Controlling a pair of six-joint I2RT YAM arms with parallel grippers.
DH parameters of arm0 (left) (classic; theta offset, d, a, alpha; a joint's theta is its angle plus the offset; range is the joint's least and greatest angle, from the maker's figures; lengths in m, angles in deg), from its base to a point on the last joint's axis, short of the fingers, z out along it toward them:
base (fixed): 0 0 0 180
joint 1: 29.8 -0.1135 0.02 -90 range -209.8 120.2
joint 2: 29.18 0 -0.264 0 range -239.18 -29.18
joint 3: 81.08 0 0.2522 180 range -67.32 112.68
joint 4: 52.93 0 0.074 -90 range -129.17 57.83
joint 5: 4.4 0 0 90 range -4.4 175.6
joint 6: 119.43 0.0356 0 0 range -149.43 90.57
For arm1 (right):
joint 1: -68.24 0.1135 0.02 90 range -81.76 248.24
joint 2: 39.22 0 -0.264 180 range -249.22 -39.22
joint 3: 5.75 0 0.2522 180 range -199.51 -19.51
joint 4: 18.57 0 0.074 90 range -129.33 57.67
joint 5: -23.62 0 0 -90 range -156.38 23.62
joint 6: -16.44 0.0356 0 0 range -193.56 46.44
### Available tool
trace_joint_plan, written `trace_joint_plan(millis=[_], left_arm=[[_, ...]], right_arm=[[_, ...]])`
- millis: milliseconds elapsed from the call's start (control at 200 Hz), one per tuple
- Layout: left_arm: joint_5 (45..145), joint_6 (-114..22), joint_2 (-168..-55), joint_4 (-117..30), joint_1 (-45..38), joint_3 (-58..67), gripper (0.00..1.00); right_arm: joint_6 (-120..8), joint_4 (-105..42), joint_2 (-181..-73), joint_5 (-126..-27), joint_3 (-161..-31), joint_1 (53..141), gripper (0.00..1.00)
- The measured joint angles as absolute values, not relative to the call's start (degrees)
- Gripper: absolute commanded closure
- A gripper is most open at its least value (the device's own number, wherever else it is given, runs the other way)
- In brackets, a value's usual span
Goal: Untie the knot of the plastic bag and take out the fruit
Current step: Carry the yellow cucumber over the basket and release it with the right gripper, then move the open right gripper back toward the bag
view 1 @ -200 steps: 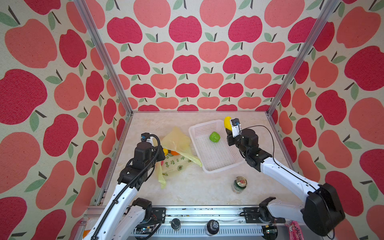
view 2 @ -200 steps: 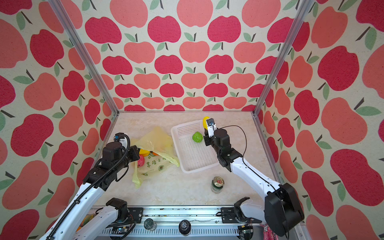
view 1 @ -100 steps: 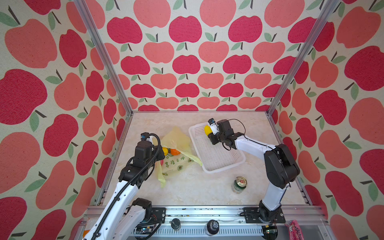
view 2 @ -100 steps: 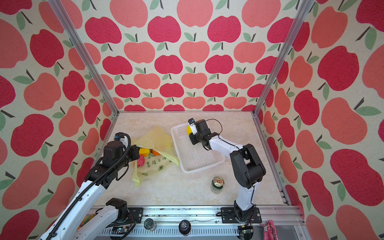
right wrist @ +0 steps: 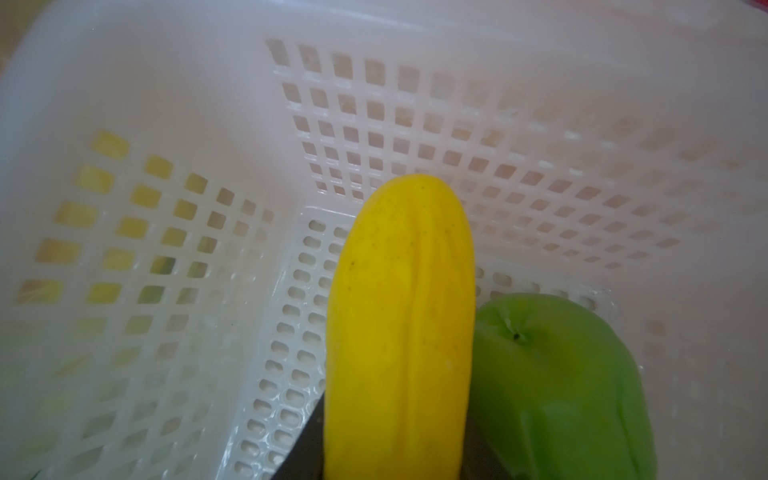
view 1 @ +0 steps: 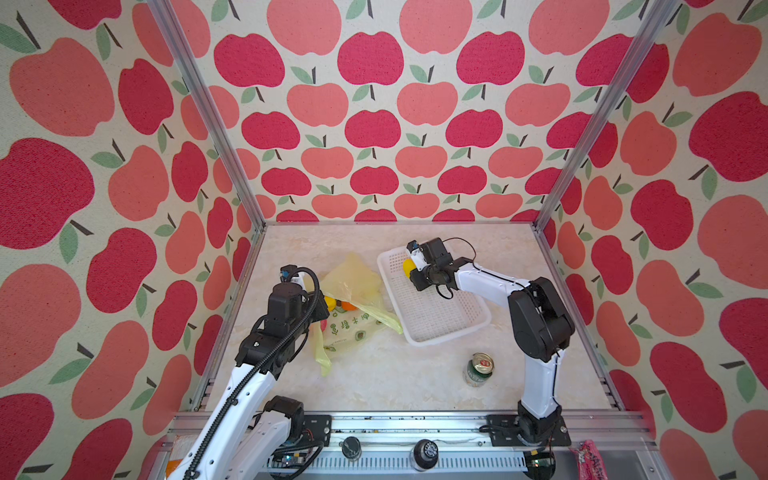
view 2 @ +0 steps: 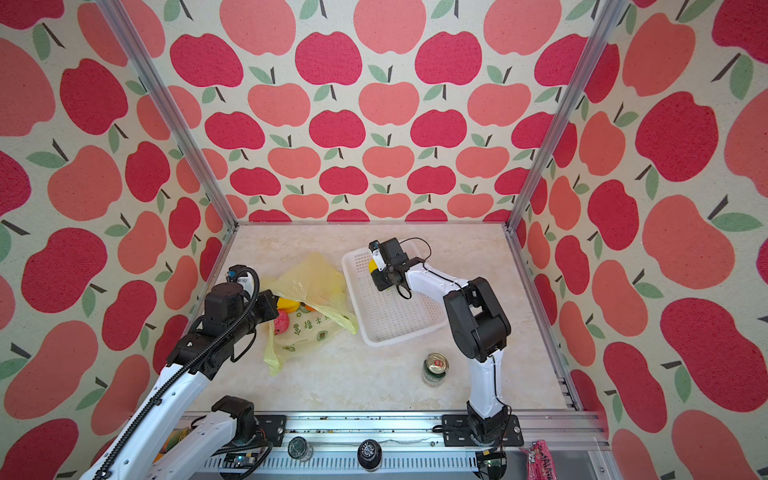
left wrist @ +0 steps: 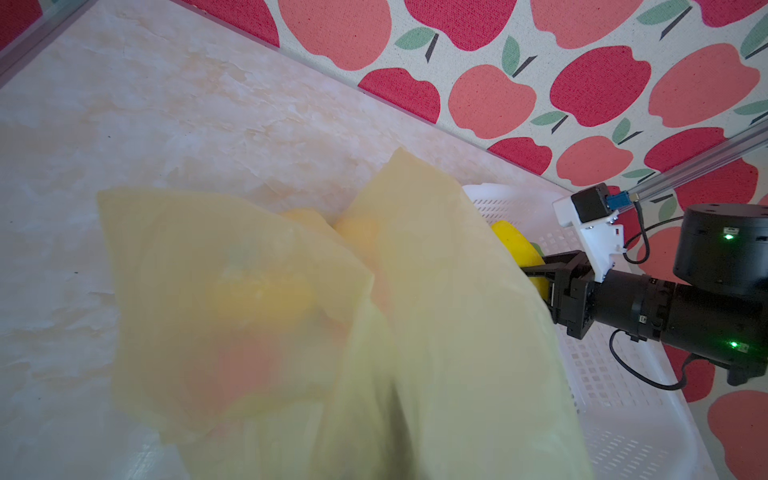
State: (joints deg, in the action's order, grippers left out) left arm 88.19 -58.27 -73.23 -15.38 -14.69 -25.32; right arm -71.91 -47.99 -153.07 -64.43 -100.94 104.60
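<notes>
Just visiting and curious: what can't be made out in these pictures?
- Left jaws: left arm hides them in both top views; blurred plastic bag covers the left wrist view.
- Fruit in the bag: blurred colours, uncountable.
- Green fruit: right arm hides it in both top views.
- Can label: too small.

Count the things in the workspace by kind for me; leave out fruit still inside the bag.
plastic bag: 1
white basket: 1
green can: 1
fruit out of the bag: 2, the yellow fruit and the green fruit
Total: 5
</notes>
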Motion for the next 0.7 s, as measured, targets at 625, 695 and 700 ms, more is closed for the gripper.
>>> trace_joint_plan(millis=[625,695,700], left_arm=[[88.04,-58.27,-73.25,-15.38,-14.69,-25.32,1.00],[88.04,-58.27,-73.25,-15.38,-14.73,-25.32,1.00],[88.04,-58.27,-73.25,-15.38,-14.73,-25.32,1.00]], right_arm=[[-70.22,-45.35,-147.91,-61.28,-93.90,104.62,0.28],[-70.22,-41.54,-143.08,-61.32,-88.98,104.62,0.27],[-70.25,-41.26,-142.81,-61.37,-88.68,104.62,0.27]])
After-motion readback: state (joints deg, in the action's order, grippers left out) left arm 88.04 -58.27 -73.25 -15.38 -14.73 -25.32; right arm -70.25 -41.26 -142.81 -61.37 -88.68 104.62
